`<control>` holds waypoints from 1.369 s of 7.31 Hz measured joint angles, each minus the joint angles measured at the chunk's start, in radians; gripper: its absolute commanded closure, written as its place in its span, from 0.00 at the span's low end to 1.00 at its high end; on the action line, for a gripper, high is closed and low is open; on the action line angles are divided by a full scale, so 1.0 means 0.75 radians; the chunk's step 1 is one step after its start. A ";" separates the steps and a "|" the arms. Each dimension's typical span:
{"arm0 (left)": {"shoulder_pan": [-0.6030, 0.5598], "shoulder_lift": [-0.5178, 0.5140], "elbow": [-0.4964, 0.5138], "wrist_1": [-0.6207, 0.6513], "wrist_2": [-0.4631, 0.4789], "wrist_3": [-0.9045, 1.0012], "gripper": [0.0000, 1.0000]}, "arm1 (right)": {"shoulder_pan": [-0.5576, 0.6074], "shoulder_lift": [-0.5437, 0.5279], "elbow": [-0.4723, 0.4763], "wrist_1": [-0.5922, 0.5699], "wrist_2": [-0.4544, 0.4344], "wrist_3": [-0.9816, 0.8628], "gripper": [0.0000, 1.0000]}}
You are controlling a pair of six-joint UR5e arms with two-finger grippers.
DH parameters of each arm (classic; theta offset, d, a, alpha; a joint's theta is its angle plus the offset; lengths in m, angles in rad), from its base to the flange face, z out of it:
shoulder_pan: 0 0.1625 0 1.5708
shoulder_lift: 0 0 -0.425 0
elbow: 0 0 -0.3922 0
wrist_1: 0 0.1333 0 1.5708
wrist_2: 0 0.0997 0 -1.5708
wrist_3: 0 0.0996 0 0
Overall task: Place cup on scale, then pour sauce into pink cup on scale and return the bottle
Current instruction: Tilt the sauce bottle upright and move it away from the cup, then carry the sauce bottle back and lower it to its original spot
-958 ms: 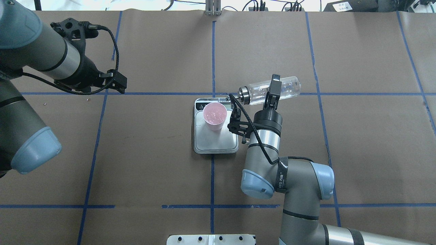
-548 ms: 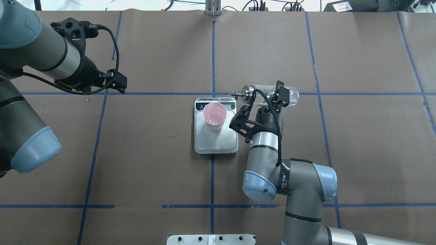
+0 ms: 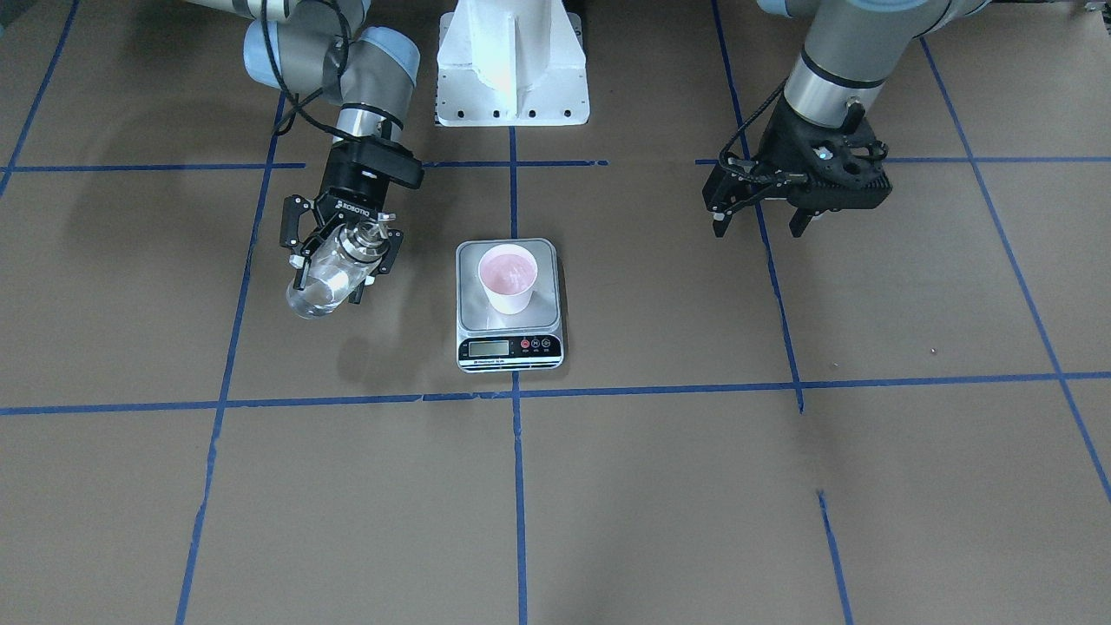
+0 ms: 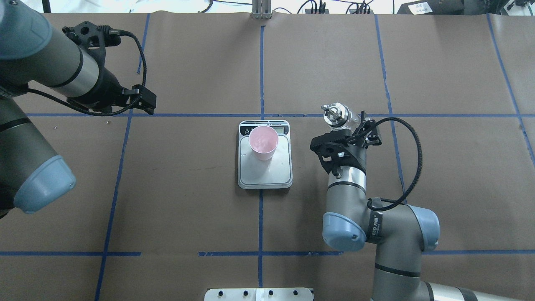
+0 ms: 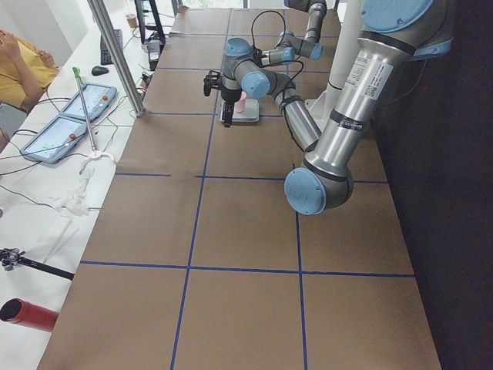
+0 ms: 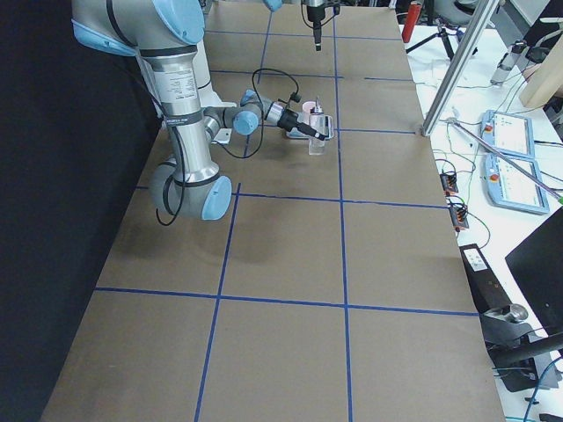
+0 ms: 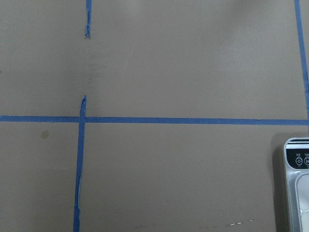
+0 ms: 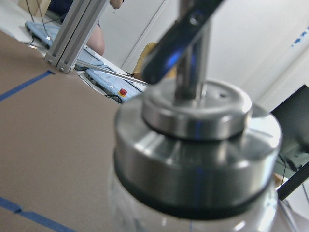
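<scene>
The pink cup (image 3: 508, 276) stands on the silver scale (image 3: 509, 349), toward its display end; it also shows in the overhead view (image 4: 263, 142) on the scale (image 4: 265, 177). My right gripper (image 3: 330, 276) is shut on the clear glass bottle (image 3: 314, 295), holding it about upright with its silver cap (image 4: 334, 113) up, beside the scale on my right and apart from it. The right wrist view is filled by the cap and spout (image 8: 198, 145). My left gripper (image 3: 757, 224) is open and empty, well off to my left (image 4: 144, 101).
Brown paper with blue tape lines (image 4: 261, 62) covers the table. The robot's white base (image 3: 512, 61) stands behind the scale. The left wrist view shows one corner of the scale (image 7: 297, 183). Operators' desks with tablets (image 6: 506, 141) lie beyond the table's far edge.
My right gripper has swung the bottle from lying level with its spout by the cup to about upright, and has moved it right, away from the scale. The left arm has not moved.
</scene>
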 measured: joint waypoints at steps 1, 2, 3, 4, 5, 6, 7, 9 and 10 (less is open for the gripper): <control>0.000 0.001 0.000 0.000 0.001 -0.001 0.00 | 0.001 -0.084 0.002 0.180 0.015 0.114 1.00; 0.000 0.002 0.000 0.000 0.004 -0.002 0.00 | 0.002 -0.176 -0.001 0.363 0.028 0.213 1.00; -0.002 0.002 -0.002 0.001 0.016 -0.003 0.00 | 0.003 -0.256 -0.004 0.504 0.031 0.307 1.00; -0.004 0.003 -0.003 0.002 0.029 -0.004 0.00 | 0.004 -0.326 -0.006 0.578 0.028 0.421 1.00; -0.005 0.003 -0.005 0.002 0.034 -0.005 0.00 | 0.006 -0.379 -0.007 0.606 0.025 0.516 1.00; -0.005 0.004 -0.008 0.002 0.036 -0.006 0.00 | 0.006 -0.410 -0.010 0.616 0.024 0.576 1.00; -0.006 0.004 -0.011 0.003 0.037 -0.006 0.00 | 0.006 -0.429 -0.013 0.618 0.026 0.608 1.00; -0.006 0.005 -0.013 0.004 0.038 -0.006 0.00 | 0.006 -0.452 -0.017 0.619 0.037 0.625 1.00; -0.006 0.006 -0.014 0.004 0.039 -0.006 0.00 | 0.005 -0.455 -0.021 0.618 0.053 0.626 1.00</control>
